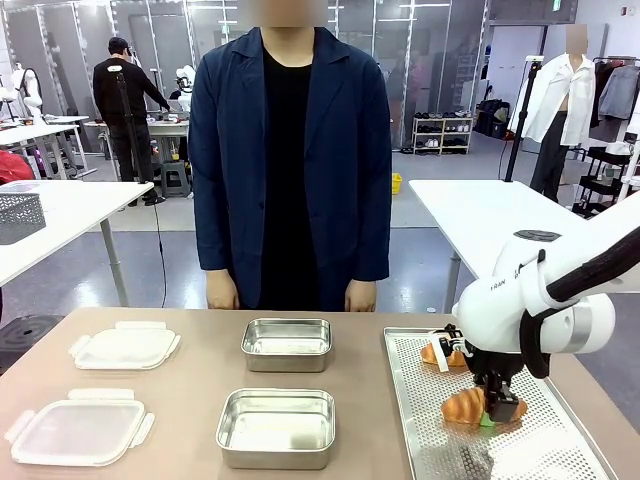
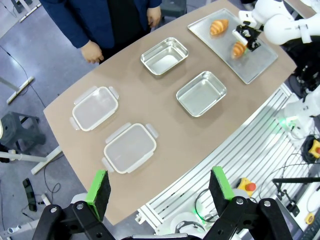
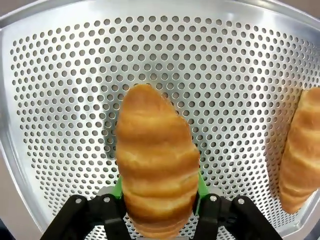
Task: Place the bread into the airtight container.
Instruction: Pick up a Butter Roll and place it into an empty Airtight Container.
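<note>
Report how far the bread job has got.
Done: nothing; the near steel container and the far steel container sit empty. In hand: the right gripper is shut on the near croissant on the perforated tray. Left: lifting it into a container, then probably the second croissant.

bright, even overhead indoor light, no hard shadows. small soft shadow beside the right arm on the perforated tray. steel containers show mild sheen, nothing blown out. right wrist view: tray rim bows hard from the wide-angle lens, croissant sharp, metal brightest top left. left wrist view: tabletop edges curve, left end effector at bottom looks slightly soft.
</note>
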`<state>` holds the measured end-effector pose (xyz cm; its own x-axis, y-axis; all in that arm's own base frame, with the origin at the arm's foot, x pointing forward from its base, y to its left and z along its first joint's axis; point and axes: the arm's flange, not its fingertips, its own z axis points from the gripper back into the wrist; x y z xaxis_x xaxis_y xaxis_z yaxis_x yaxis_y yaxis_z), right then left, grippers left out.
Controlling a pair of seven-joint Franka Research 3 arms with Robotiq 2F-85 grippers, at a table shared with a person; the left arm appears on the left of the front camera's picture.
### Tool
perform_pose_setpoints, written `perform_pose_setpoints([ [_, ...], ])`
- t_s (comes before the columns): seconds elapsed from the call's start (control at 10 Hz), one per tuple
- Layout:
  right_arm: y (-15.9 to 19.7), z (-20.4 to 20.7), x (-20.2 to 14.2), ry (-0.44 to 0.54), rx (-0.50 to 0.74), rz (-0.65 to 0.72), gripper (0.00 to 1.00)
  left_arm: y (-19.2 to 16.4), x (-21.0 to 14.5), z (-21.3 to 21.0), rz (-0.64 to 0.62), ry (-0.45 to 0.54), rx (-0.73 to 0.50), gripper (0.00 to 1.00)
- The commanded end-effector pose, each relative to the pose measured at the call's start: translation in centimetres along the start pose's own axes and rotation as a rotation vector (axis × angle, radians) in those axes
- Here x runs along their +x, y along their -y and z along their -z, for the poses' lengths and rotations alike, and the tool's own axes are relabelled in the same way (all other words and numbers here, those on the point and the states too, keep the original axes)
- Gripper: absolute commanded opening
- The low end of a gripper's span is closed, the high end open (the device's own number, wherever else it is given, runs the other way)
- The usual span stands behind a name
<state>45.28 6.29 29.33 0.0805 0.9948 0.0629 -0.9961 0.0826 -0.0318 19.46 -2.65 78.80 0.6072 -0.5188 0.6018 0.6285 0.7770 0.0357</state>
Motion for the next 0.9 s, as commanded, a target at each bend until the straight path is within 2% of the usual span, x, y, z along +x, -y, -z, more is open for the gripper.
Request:
perform_pose_setpoints([
  [0.0, -0.3, -2.2, 0.4, 0.014, 0.009, 0.003, 0.53, 0.0, 0.1, -0.2, 0.015, -0.003, 0.003, 1.0],
  [0.2, -0.8, -5.5, 1.8, 0.006, 0.01, 0.018, 0.53, 0.0, 0.1, -0.2, 0.015, -0.003, 0.003, 1.0],
  [0.4, -1.5, -8.5, 5.2, -0.002, 0.041, 0.046, 0.53, 0.0, 0.1, -0.2, 0.015, -0.003, 0.003, 1.0],
  [0.6, -2.4, -10.7, 10.6, -0.004, 0.034, 0.047, 0.53, 0.0, 0.1, -0.2, 0.015, -0.003, 0.003, 1.0],
  [0.8, -3.1, -12.6, 17.5, -0.009, 0.03, 0.062, 0.53, 0.0, 0.1, -0.2, 0.015, -0.003, 0.003, 1.0],
])
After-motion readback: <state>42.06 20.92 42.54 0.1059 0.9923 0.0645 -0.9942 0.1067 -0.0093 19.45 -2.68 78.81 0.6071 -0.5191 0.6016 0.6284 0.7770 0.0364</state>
